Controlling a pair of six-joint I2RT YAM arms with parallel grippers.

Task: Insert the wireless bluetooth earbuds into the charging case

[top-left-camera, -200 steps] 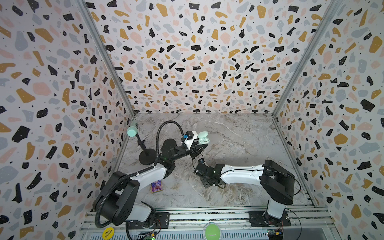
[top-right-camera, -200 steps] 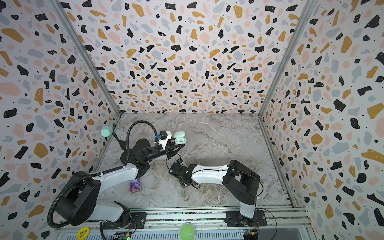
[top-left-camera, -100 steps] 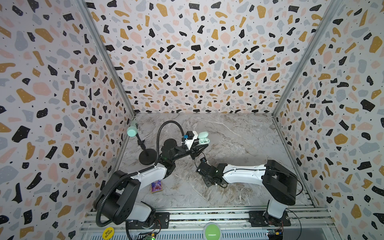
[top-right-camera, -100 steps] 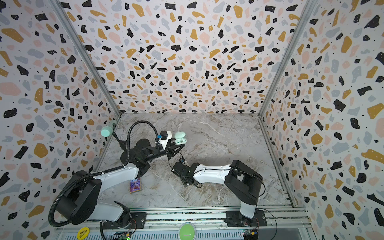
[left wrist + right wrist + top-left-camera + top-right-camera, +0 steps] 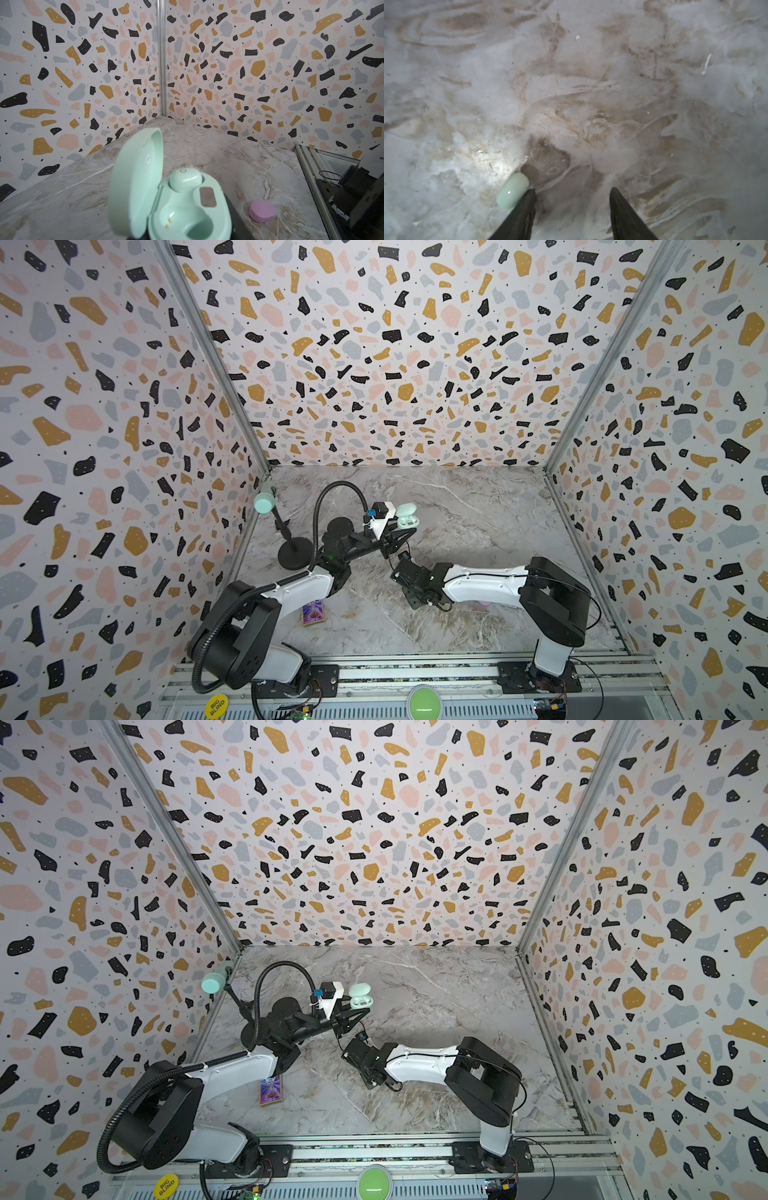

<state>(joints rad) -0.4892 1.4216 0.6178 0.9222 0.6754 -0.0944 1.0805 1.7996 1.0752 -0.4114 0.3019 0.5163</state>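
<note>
My left gripper [image 5: 400,536] is shut on the mint charging case [image 5: 187,209], held above the table with its lid [image 5: 135,180] open; the case also shows in both top views [image 5: 406,516] [image 5: 360,996]. One mint earbud [image 5: 185,179] sits in the far socket. The near socket [image 5: 187,220] is empty. My right gripper [image 5: 572,193] is open, low over the marble, with nothing between its fingers. A second mint earbud [image 5: 512,190] lies on the table against the outer side of one finger [image 5: 523,209]. In a top view the right gripper [image 5: 400,564] is just below the left one.
A lilac round piece [image 5: 262,211] lies on the marble near the right arm. A stand with a mint head [image 5: 264,502] and black base [image 5: 294,553] is at the left wall. A small card [image 5: 312,612] lies by the left arm. Patterned walls close three sides.
My right gripper has crept slightly toward the back, nearer the left gripper, and its jaws have widened a little. The left arm and the case have stayed put.
</note>
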